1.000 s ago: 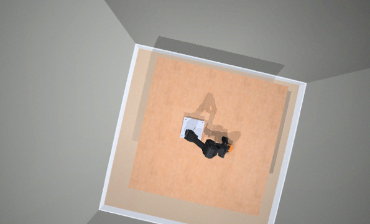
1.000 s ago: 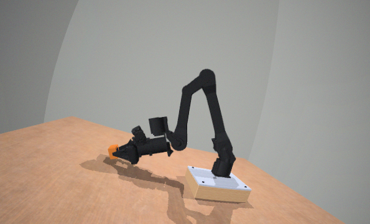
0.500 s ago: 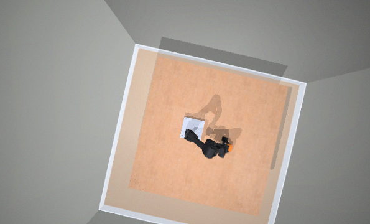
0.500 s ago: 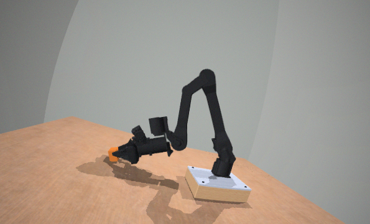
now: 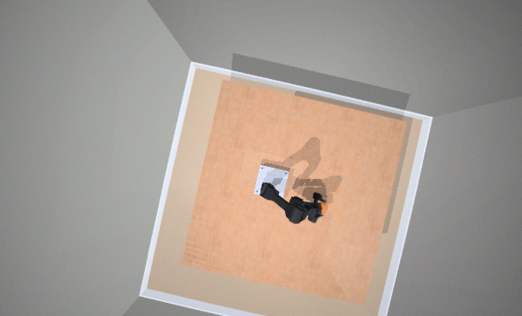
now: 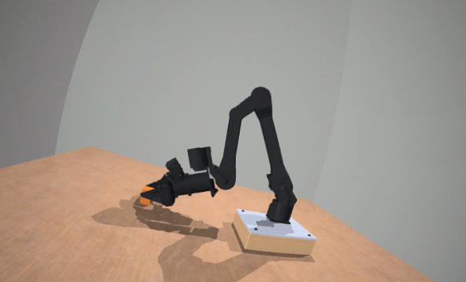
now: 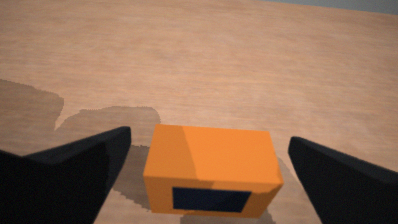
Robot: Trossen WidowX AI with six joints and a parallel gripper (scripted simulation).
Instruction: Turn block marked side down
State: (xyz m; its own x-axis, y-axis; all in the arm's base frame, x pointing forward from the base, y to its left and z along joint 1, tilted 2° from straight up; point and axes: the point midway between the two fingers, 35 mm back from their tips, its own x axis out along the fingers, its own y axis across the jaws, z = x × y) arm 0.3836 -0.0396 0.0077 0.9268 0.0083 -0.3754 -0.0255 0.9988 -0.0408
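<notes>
The orange block (image 5: pixel 324 208) (image 6: pixel 146 201) (image 7: pixel 215 155) is between the gripper's fingertips, with a gap on each side in the wrist view. Its dark rectangular mark (image 7: pixel 211 199) is on the side turned toward the gripper. That side looks tilted downward, and a plain orange face shows above it. Whether the block's lower edge touches the table (image 5: pixel 261 246) (image 6: pixel 60 235) (image 7: pixel 200 60) cannot be told. My gripper (image 5: pixel 321 207) (image 6: pixel 145 189) (image 7: pixel 211 139) is wide open around the block, low over the table and pointing nearly level. The block's underside is hidden.
The arm's base plate (image 5: pixel 266 172) (image 6: pixel 252 221), white on a wooden block, stands on the table behind the gripper. Shadows of the arm lie on the table beside the block. A table edge shows at the top right of the wrist view.
</notes>
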